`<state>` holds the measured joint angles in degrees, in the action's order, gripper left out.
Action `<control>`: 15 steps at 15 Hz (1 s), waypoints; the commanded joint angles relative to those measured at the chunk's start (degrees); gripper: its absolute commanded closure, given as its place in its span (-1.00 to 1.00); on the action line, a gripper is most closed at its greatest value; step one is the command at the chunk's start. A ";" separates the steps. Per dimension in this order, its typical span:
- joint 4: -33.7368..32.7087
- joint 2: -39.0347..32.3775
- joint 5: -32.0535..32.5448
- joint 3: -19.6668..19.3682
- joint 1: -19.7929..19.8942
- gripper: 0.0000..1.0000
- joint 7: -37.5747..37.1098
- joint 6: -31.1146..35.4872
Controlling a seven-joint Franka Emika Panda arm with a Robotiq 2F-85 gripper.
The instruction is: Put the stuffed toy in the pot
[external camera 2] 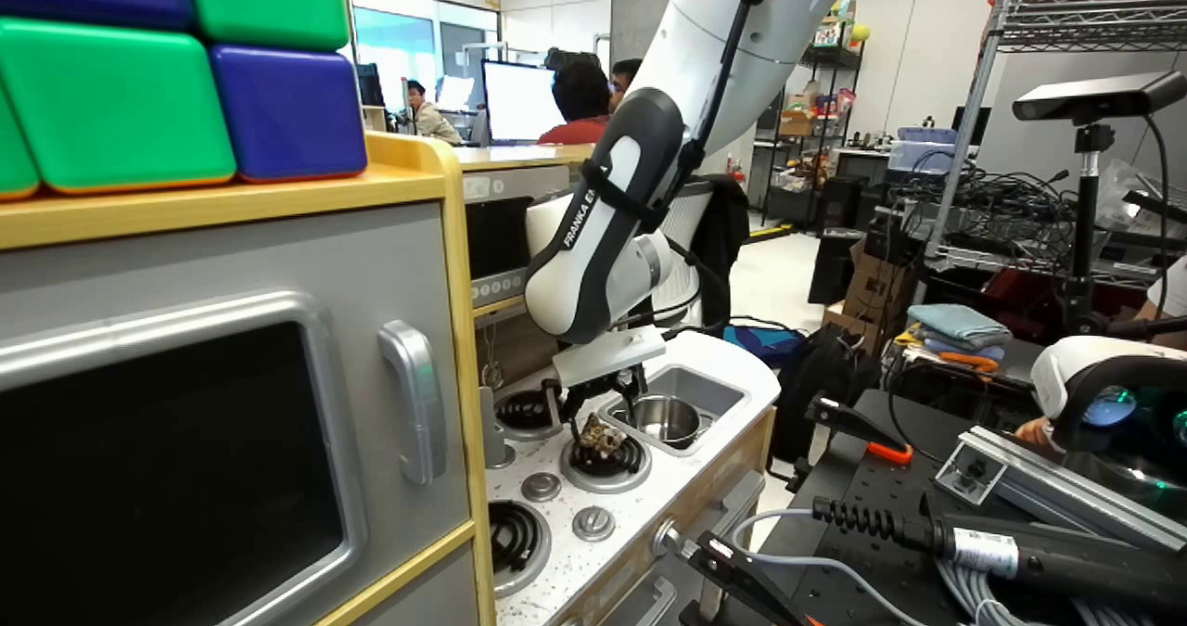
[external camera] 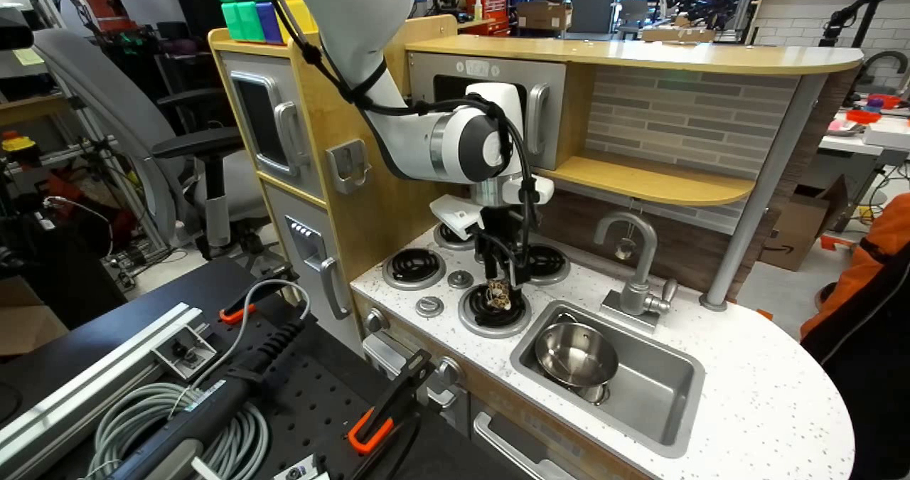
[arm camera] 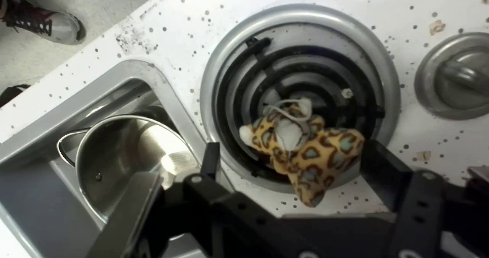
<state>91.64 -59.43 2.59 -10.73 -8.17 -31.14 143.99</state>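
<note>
The stuffed toy (arm camera: 309,156), yellow-orange with brown and grey leopard spots and a white muzzle, lies on a black coil burner. It also shows in both exterior views (external camera: 498,296) (external camera 2: 603,436). My gripper (arm camera: 292,151) is open, pointing down over the toy, with one finger on each side. The right finger in the wrist view is close against the toy's body; contact cannot be told. The left finger stands well apart from it. The gripper also shows in both exterior views (external camera: 508,274) (external camera 2: 603,416). The shiny silver pot (external camera: 577,355) stands in the sink, also seen in the wrist view (arm camera: 110,154).
The grey sink (external camera: 661,434) is beside the burner, with a faucet (external camera: 640,252) behind it. A yellow shelf (external camera: 654,178) overhangs the counter's back. A tall cabinet (external camera: 384,203) borders the stove. Several burners and knobs (external camera: 429,306) surround the toy's burner.
</note>
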 commanded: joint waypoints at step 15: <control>2.20 5.80 -3.64 0.71 4.54 0.97 4.12 -18.18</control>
<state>88.04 -59.29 0.63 -9.86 -7.69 -30.55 129.92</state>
